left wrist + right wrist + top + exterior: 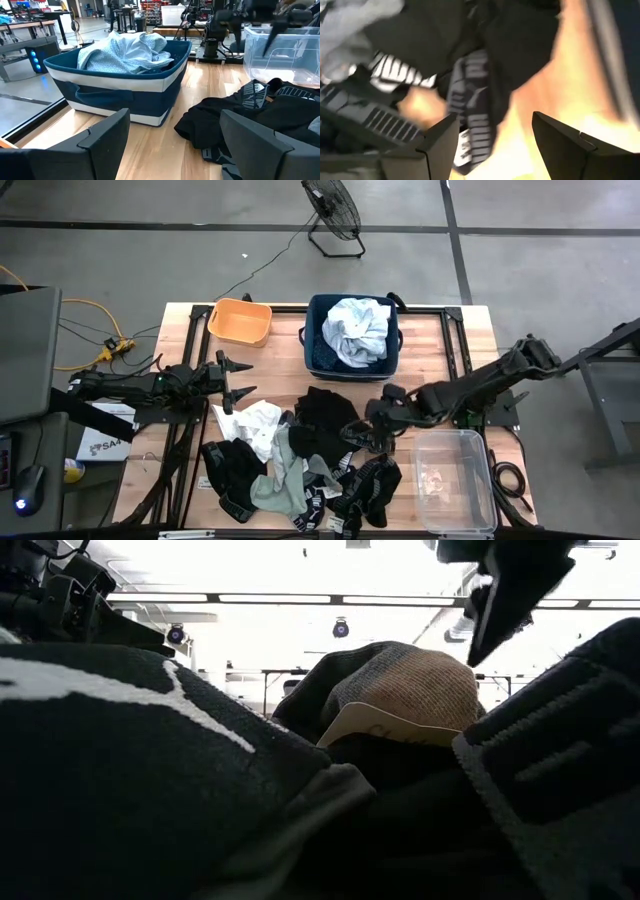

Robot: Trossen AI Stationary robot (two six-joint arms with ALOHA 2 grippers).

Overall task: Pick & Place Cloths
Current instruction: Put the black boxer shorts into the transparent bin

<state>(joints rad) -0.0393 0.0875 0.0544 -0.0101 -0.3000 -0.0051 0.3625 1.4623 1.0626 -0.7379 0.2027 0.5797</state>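
A heap of cloths lies on the near middle of the table: black pieces [325,415], a white piece [255,420], a grey-green piece [280,480] and black pieces with white-lettered bands [365,485]. A pale blue-white shirt [358,330] lies in the navy bin [318,355]. My right gripper [368,430] hangs open over the heap's right edge, slanting down, with nothing between its fingers; its wrist view shows a black lettered band [475,100] below it. My left gripper [240,378] stands open and level at the table's left, facing the bin [120,90] and the black cloth [250,115].
An orange tub [240,321] stands at the far left beside the bin. A clear plastic box [455,480] sits at the near right, close to my right arm. Bare wood shows between the bin and the heap [420,365]. A floor fan [333,210] stands beyond the table.
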